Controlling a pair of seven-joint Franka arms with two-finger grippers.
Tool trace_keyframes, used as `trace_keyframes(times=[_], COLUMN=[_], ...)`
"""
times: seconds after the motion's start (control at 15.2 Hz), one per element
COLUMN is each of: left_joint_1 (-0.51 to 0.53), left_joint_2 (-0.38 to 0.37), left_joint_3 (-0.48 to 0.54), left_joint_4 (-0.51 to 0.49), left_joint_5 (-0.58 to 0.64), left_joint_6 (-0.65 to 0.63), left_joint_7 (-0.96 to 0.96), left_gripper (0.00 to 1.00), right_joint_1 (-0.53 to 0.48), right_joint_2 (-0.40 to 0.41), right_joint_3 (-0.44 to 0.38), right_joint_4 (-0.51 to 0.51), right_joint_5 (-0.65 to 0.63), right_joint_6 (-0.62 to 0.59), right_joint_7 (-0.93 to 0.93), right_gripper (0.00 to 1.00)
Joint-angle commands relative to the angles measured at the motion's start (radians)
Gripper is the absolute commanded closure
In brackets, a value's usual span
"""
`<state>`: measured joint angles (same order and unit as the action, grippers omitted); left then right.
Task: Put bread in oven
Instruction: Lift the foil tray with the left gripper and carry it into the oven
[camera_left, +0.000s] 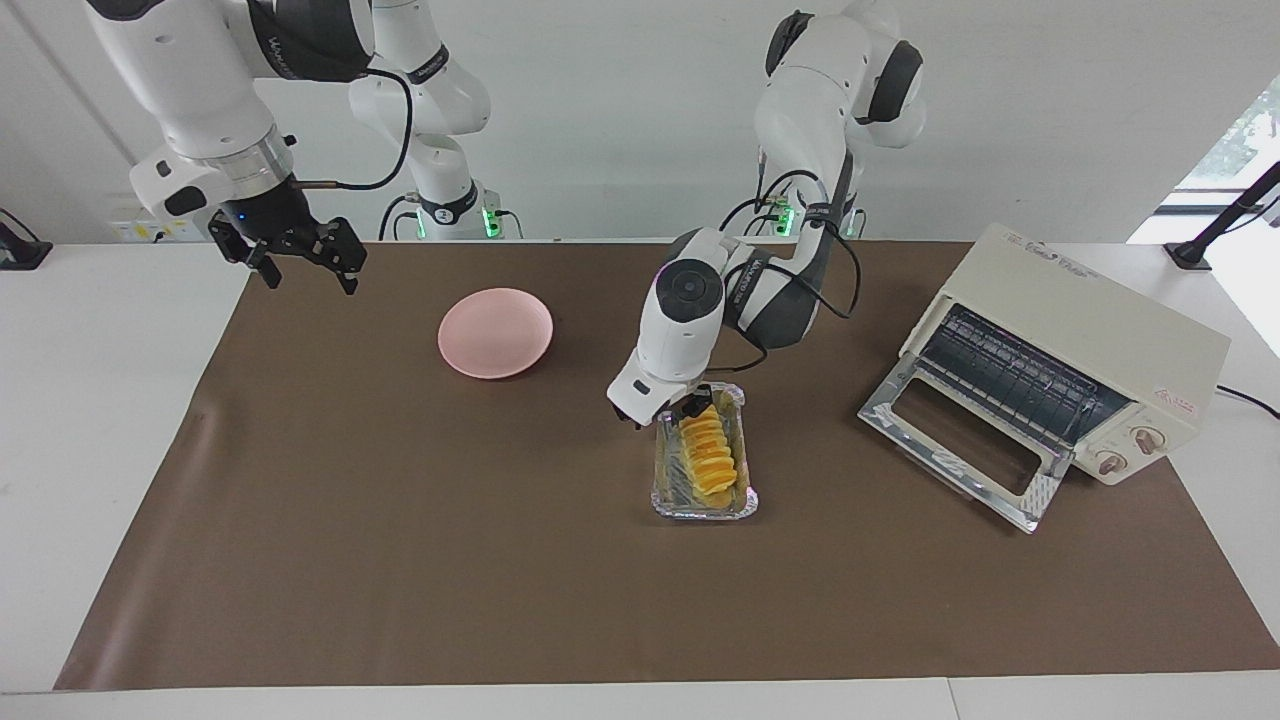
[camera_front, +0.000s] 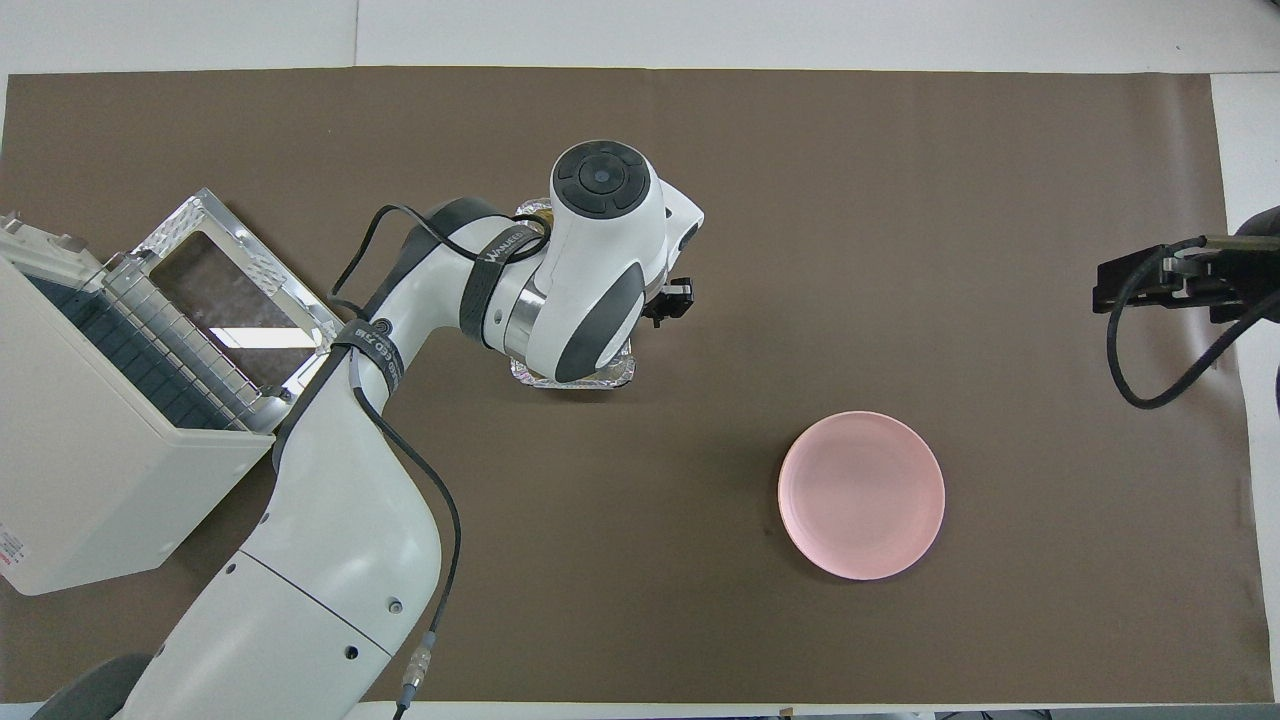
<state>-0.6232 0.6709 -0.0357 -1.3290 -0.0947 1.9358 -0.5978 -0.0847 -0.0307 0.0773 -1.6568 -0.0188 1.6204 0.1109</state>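
Observation:
The bread (camera_left: 708, 455), a ridged yellow-orange loaf, lies in a silver foil tray (camera_left: 700, 512) at the middle of the brown mat. My left gripper (camera_left: 668, 412) is down at the tray's end nearer to the robots, closing, with one finger (camera_left: 692, 405) at the loaf's end. In the overhead view the left arm hides the bread; only the tray's rim (camera_front: 578, 380) shows. The cream-white oven (camera_left: 1075, 320) stands at the left arm's end of the table with its glass door (camera_left: 960, 445) dropped open and the wire rack showing. My right gripper (camera_left: 305, 272) waits open in the air over the mat's edge at the right arm's end.
A pink round plate (camera_left: 495, 332) sits on the mat between the tray and the right arm's end, nearer to the robots than the tray; it also shows in the overhead view (camera_front: 861, 495). The oven (camera_front: 90, 420) fills the left arm's end of the mat.

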Motion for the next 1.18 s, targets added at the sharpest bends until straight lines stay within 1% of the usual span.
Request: trace_keyframes(times=[0.0,0.07,0.13,0.2,0.39,0.53,0.66,0.79,0.85,0.99,1.12], left_joint_1=[-0.013,-0.012,-0.004,-0.003,0.000,0.002,0.019,0.023,0.026,0.046,0.059], left_joint_2=[-0.010,-0.011,-0.011,-0.011,-0.011,-0.023,-0.045,-0.054,-0.062,-0.109,-0.119], left_joint_3=[0.011,0.011,0.011,0.011,0.013,0.014,0.034,0.088,0.127,0.201,0.264], left_joint_4=[-0.038,-0.036,-0.032,-0.030,-0.033,-0.018,0.022,0.077,0.088,0.086,0.086], left_joint_5=[0.015,0.010,0.001,-0.005,-0.007,-0.008,-0.007,-0.010,-0.019,-0.036,-0.036], left_joint_6=[0.032,0.022,0.022,0.017,0.006,-0.062,-0.159,-0.221,-0.247,-0.262,-0.274], left_joint_7=[-0.022,-0.023,-0.023,-0.025,-0.054,-0.092,-0.096,-0.100,-0.102,-0.100,-0.103], left_gripper=[0.56,0.77,0.91,1.00,1.00,1.00,1.00,1.00,1.00,1.00,1.00], right_joint_1=[-0.009,-0.009,-0.009,-0.009,-0.010,-0.009,-0.009,-0.009,-0.009,-0.009,-0.009], right_joint_2=[-0.024,-0.024,-0.024,-0.024,-0.024,-0.024,-0.024,-0.024,-0.024,-0.024,-0.024], right_joint_3=[0.009,0.009,0.009,0.009,0.009,0.009,0.009,0.009,0.009,0.009,0.009], right_joint_4=[-0.027,-0.027,-0.027,-0.027,-0.027,-0.027,-0.027,-0.027,-0.027,-0.027,-0.027], right_joint_5=[-0.006,-0.006,-0.006,-0.006,-0.007,-0.006,-0.007,-0.006,-0.006,-0.006,-0.006], right_joint_6=[0.007,0.007,0.007,0.007,0.007,0.007,0.007,0.007,0.007,0.007,0.007], right_joint_7=[0.000,0.000,0.000,0.001,0.000,0.001,0.000,0.001,0.000,0.000,0.000], right_gripper=[0.00,0.00,0.00,0.00,0.00,0.00,0.00,0.00,0.00,0.00,0.00])
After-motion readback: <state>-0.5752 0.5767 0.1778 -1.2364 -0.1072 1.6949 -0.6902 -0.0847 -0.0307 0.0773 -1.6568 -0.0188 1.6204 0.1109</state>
